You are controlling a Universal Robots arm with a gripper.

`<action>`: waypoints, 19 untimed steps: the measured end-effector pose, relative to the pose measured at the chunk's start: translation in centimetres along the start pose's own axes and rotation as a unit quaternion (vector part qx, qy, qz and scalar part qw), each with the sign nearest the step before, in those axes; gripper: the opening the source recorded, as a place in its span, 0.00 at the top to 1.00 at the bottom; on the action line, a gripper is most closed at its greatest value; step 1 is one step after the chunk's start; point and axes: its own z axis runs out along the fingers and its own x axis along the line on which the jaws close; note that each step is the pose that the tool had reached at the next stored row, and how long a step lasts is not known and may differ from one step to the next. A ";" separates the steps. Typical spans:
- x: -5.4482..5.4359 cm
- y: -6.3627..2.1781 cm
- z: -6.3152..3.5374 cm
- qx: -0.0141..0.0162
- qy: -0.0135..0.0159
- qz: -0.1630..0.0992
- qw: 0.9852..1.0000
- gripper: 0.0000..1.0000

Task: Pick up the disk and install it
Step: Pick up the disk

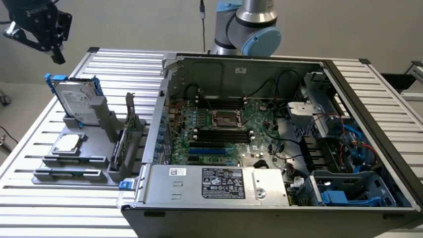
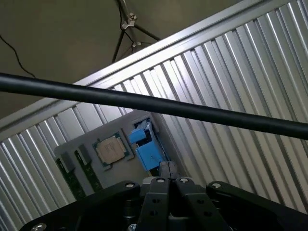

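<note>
Gripper (image 1: pixel 58 55), fingers pressed together and empty, hung well above the disk (image 1: pixel 76 101) standing upright in its grey holder (image 1: pixel 99 113).

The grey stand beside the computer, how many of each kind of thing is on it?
disk: 1
square chip: 1
memory sticks: 2
upright card: 1
Total: 5
</note>
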 end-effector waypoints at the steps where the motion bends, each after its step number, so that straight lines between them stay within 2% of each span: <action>1: 0.0 0.00 0.01 0.000 0.000 -0.009 1.000 0.89; 6: 0.0 0.00 0.06 0.001 0.000 -0.054 0.999 0.89; 10: 0.0 0.00 0.09 0.002 0.000 -0.090 0.996 0.89; 15: 0.0 0.00 0.13 0.002 0.000 -0.136 0.991 0.89; 19: 0.0 0.00 0.15 0.003 0.000 -0.172 0.985 0.89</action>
